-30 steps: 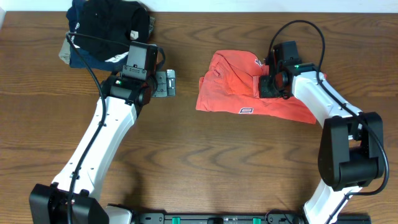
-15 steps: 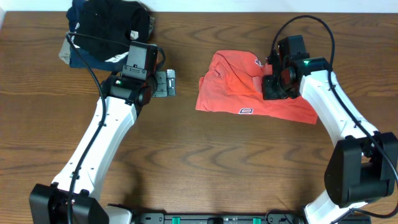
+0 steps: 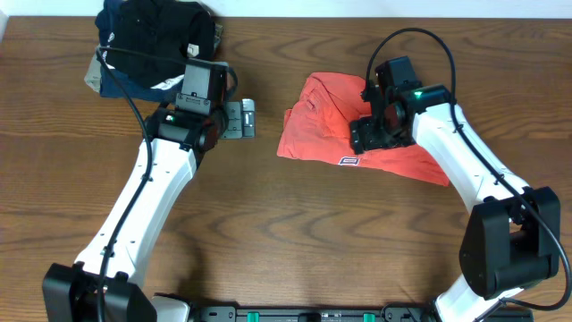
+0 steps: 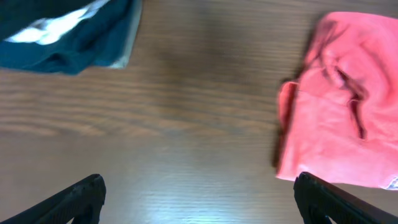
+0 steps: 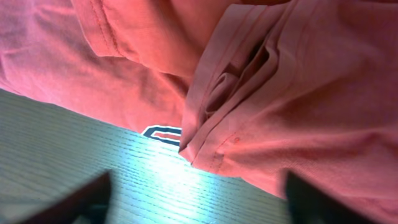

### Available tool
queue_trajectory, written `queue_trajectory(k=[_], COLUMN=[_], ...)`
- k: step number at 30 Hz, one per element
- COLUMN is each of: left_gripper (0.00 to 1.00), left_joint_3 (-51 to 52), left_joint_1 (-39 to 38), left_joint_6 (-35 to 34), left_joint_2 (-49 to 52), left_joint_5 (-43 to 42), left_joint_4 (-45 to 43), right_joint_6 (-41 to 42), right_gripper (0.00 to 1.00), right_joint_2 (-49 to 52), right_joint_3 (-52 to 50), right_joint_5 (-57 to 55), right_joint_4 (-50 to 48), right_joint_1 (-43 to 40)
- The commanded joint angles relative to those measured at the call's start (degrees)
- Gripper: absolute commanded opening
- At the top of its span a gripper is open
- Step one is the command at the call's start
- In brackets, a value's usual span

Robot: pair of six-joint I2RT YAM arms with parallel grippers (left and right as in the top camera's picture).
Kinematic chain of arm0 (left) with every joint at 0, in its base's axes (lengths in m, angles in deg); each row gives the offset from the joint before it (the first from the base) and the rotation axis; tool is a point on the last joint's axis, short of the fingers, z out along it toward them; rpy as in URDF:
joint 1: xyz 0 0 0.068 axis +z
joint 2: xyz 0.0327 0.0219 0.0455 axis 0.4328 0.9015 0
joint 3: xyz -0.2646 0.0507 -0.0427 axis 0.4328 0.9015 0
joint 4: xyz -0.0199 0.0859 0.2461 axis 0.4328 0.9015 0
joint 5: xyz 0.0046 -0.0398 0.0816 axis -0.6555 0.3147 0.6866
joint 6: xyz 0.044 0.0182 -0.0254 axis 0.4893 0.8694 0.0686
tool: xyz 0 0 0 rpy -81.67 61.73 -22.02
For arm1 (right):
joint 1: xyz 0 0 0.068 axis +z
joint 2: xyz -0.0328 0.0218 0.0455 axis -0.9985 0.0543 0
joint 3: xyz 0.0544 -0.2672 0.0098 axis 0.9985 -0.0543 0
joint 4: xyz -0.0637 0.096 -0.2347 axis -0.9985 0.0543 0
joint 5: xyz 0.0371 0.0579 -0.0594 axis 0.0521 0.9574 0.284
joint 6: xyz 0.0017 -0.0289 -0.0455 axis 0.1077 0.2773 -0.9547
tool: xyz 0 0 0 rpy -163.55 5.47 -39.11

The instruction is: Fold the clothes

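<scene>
The clothes, a red-orange T-shirt [image 3: 322, 125], lie loosely folded on the wooden table right of centre, with a small logo patch at the front edge. My right gripper [image 3: 362, 139] hovers over the shirt's middle. In the right wrist view its jaws [image 5: 199, 202] stand open over bare wood, just in front of a folded hem of the shirt [image 5: 298, 93], with nothing between them. My left gripper [image 3: 239, 119] is open to the left of the shirt and apart from it. The left wrist view shows the left gripper [image 4: 202, 205] over bare table, the shirt [image 4: 342, 106] at the right.
A pile of dark folded garments [image 3: 152, 45] lies at the back left corner, also seen as a navy garment [image 4: 62, 31] in the left wrist view. Bare wood table [image 3: 286, 233] spreads across the front between both arms.
My right gripper has opened and let go of the shirt fold, shifting left over the shirt. The shirt has slid slightly left. The left arm has not moved.
</scene>
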Motion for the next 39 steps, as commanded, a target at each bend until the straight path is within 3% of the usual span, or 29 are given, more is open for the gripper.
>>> queue_trajectory(k=[1, 6, 11, 18, 21, 31, 36, 39], left_gripper=[0.98, 0.98, 0.98, 0.98, 0.98, 0.98, 0.98, 0.98], left_joint_3=[-0.7, -3.1, -15.1, -42.4, -49.3, -51.4, -51.4, -51.4], left_joint_1=[0.3, 0.3, 0.2, -2.0, -3.0, -6.9, -9.9, -10.8], left_joint_6=[5.2, 7.5, 9.9, 16.6, 16.9, 16.9, 16.9, 16.9], left_joint_2=[2.4, 8.1, 18.8, 37.6, 43.8, 52.1, 54.2, 55.2], left_joint_5=[-11.6, -20.9, -29.6, -30.1, -27.7, -26.8, -18.6, -18.1], left_joint_4=[-1.6, -3.7, -0.3, 16.7, 20.4, 17.3, 16.2, 16.1], right_joint_6=[0.2, -0.5, -0.5, -0.5, -0.5, -0.5, -0.5, -0.5], right_gripper=[0.99, 0.99, 0.99, 0.99, 0.99, 0.99, 0.99, 0.99], right_joint_2=[-0.9, -2.3, -2.4, -2.4, -2.4, -2.4, -2.4, -2.4], right_joint_3=[4.2, 9.4, 11.6, 11.5, 11.5, 11.5, 11.4, 11.4], right_joint_5=[-0.4, -0.4, -0.4, -0.4, -0.4, -0.4, -0.4, -0.4], right_joint_4=[0.3, 1.9, 3.3, 5.3, 5.5, 5.4, 5.7, 6.3], right_joint_1=[-2.5, -8.0, -12.5, -15.5, -15.9, -15.9, -15.9, -15.9])
